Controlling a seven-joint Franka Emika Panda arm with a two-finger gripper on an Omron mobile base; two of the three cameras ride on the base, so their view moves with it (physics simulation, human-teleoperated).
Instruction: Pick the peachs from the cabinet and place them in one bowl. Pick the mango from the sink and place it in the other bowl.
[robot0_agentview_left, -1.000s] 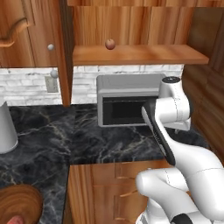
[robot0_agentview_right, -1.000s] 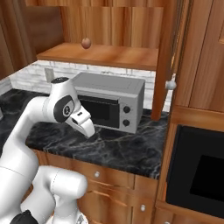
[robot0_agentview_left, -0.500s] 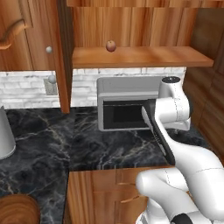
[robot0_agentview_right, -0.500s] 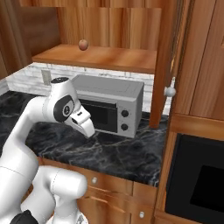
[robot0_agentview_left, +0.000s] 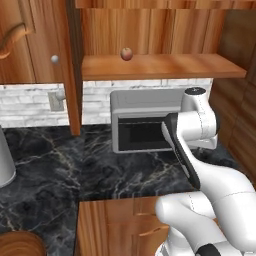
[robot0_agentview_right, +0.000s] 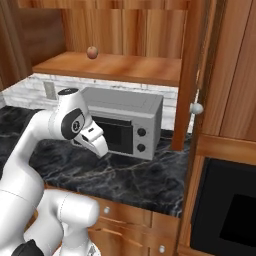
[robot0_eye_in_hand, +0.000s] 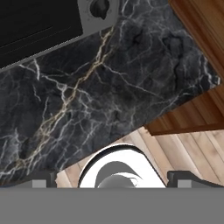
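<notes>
Take the grey microwave (robot0_agentview_left: 150, 120) as your landmark: it stands on the black marble desk (robot0_agentview_left: 100, 175) against the white brick wall. Directly above it runs the plank shelf of the cabinet (robot0_agentview_left: 165, 66), and on that shelf, above the microwave's left part in the left base view, sits one peach (robot0_agentview_left: 126, 53); in the right base view the same peach (robot0_agentview_right: 92, 52) lies left of the middle of the shelf, above the microwave's left part. Your arm rises in front of the microwave, with its wrist folded down level with the oven's door. Your hand (robot0_eye_in_hand: 111, 181) points down at the desk in front of the microwave; in the hand view the two fingertips (robot0_eye_in_hand: 41, 180) stand far apart at the bottom, fully spread, with nothing between them. That view looks onto the marble desk (robot0_eye_in_hand: 109, 87), with the microwave's lower right corner and one knob (robot0_eye_in_hand: 99, 6) at the top and wooden cabinet fronts at the right. The peach therefore lies well above your hand, on the shelf over the microwave, well apart from it. A rim of the dark-brown wooden bowl (robot0_agentview_left: 20, 245) shows at the lower left of the left base view, on the desk well to the left of the microwave. A wooden door with a curved handle (robot0_agentview_left: 15, 37) hangs up and to the left of the microwave.
</notes>
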